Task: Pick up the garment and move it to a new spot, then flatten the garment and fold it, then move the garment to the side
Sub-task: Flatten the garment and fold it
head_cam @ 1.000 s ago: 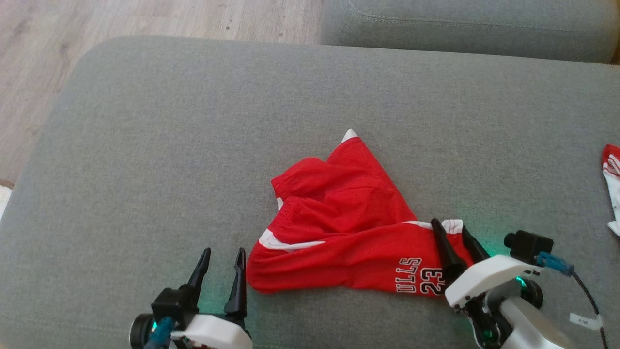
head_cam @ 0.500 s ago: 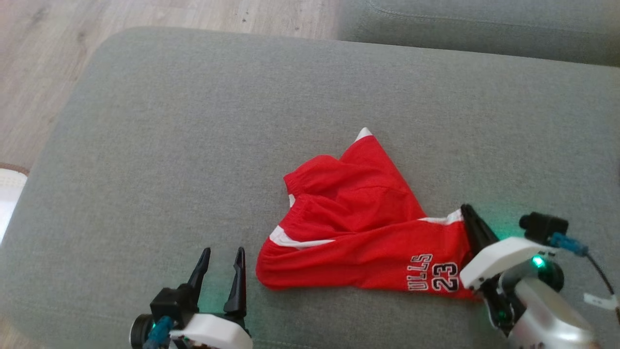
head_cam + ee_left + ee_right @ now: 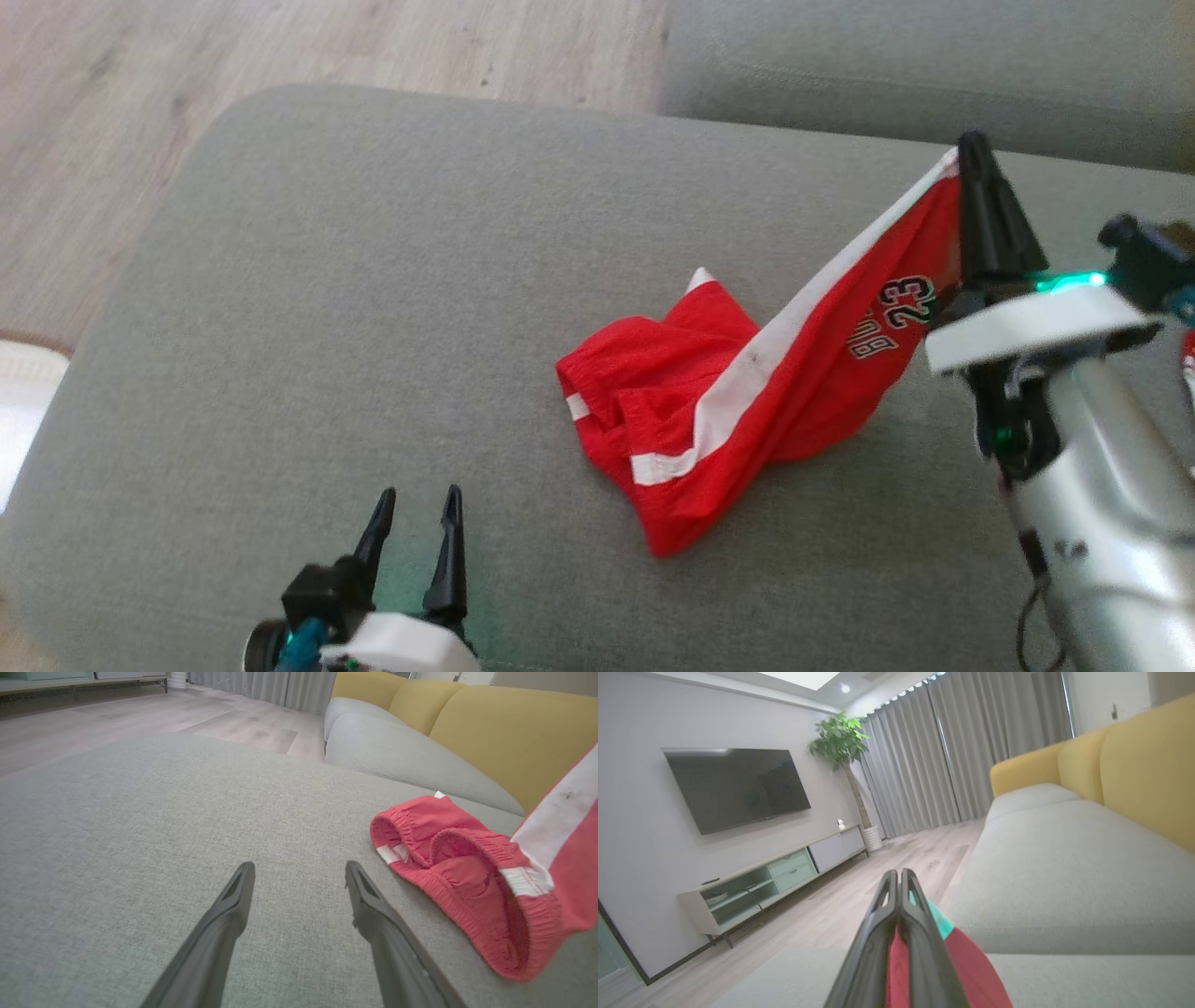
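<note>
Broad grey woven-fabric sofa cushion (image 3: 327, 327) spans the head view, rounded corner at far left. Pale wood-plank floor (image 3: 280, 37) lies beyond it. A second grey cushion (image 3: 887, 65) sits behind, far right. In the left wrist view a mustard-yellow upholstered backrest (image 3: 514, 728) rises behind that cushion.

Right wrist view, room beyond: flat black wall-mounted television (image 3: 738, 786), long grey pleated curtains (image 3: 952, 751), leafy green potted tree (image 3: 840, 737) in the corner between them, low pale cabinet (image 3: 775, 877) under the screen.

Red mesh sports shorts with a white side stripe (image 3: 709, 411) lie right of the cushion's centre. The elastic waistband end rests bunched on the fabric, its opening facing the left arm. The other end is raised clear of the cushion, cloth running taut up to the right. A black-and-white number 23 print (image 3: 910, 301) with lettering beside it shows tilted on the raised part.

Right pincer (image 3: 974, 145): dark fingers pressed together, pinching the white-edged hem corner of the shorts. Red cloth shows between them in the right wrist view.

Left pincer (image 3: 418, 499): fingers spread, nothing between them, low over bare cushion, near the waistband but apart from it.
</note>
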{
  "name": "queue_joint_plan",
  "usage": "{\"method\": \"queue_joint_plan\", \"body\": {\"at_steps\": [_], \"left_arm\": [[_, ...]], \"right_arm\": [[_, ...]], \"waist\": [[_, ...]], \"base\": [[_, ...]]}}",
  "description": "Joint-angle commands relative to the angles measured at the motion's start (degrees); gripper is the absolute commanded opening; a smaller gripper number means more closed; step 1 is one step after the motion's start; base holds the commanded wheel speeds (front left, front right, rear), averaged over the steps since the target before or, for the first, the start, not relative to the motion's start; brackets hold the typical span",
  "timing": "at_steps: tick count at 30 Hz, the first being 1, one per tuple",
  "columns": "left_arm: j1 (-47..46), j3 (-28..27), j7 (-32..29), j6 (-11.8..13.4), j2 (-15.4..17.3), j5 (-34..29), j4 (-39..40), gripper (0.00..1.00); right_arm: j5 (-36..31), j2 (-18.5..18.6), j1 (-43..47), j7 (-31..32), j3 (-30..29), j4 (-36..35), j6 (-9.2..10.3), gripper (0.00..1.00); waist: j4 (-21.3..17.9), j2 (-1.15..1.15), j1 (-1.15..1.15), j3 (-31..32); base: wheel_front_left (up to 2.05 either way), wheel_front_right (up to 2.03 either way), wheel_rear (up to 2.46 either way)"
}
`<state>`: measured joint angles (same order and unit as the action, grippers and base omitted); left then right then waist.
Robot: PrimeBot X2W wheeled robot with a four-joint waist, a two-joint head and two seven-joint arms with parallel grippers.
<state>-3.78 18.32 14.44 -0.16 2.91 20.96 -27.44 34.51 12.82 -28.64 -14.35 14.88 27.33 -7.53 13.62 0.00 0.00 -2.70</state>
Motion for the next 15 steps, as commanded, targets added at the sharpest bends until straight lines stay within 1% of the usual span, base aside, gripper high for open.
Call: {"method": "queue_joint_plan", "body": {"at_steps": [1,4,7,9,10,11,12,13,15], "left_arm": [[-0.08,-2.2,0.56,0.27,-0.03,-0.05,1.37,1.0],[0.59,-2.76,0.56,0.06,-0.03,-0.15,1.17,1.0],[0.96,-3.04,0.56,-0.18,-0.03,-0.2,1.12,1.0],[0.97,-3.07,0.56,-0.21,-0.03,-0.38,1.23,1.0],[0.91,-3.06,0.56,-0.22,-0.03,-0.49,1.27,1.0],[0.77,-2.98,0.56,-0.26,-0.03,-0.59,1.27,1.0],[0.77,-2.98,0.56,-0.26,-0.03,-0.59,1.27,1.0],[0.58,-2.88,0.56,-0.31,-0.03,-0.72,1.29,1.0],[0.29,-2.55,0.56,-0.42,-0.03,-0.77,1.36,1.0]], "right_arm": [[-0.62,0.03,3.05,-0.64,0.74,-3.19,0.04,0.0],[-0.58,1.16,11.21,-0.64,-0.74,-5.32,0.04,0.0],[-1.03,2.24,18.93,-0.64,-2.88,-4.18,0.04,0.0],[-2.35,2.57,22.21,-0.64,-3.58,-3.14,0.04,0.0],[-2.73,2.33,23.3,-0.64,-4.27,-2.49,0.04,0.05],[-3.42,2.15,24.01,-0.64,-5.1,-1.9,0.04,0.38],[-3.42,2.15,24.01,-0.64,-5.1,-1.9,0.04,0.38],[-4.48,1.97,24.42,-0.64,-5.77,-1.32,0.04,1.0],[-7.29,1.35,24.57,-0.64,-8.04,-0.36,0.04,1.0]], "waist": [[-1.07,0.0,0.0,0.82],[-2.93,0.0,0.0,1.54],[-5.04,0.0,0.0,1.61],[-6.53,0.0,0.0,1.47],[-7.21,0.0,0.0,1.38],[-7.76,0.0,0.0,1.25],[-7.76,0.0,0.0,1.25],[-8.24,0.0,0.0,1.15],[-9.06,0.0,0.0,1.13]], "base": [[0.0,0.0,0.0],[0.0,0.0,0.0],[0.0,0.0,0.0],[0.0,0.0,0.0],[0.0,0.0,0.0],[0.0,0.0,0.0],[0.0,0.0,0.0],[0.0,0.0,0.0],[0.0,0.0,0.0]]}}
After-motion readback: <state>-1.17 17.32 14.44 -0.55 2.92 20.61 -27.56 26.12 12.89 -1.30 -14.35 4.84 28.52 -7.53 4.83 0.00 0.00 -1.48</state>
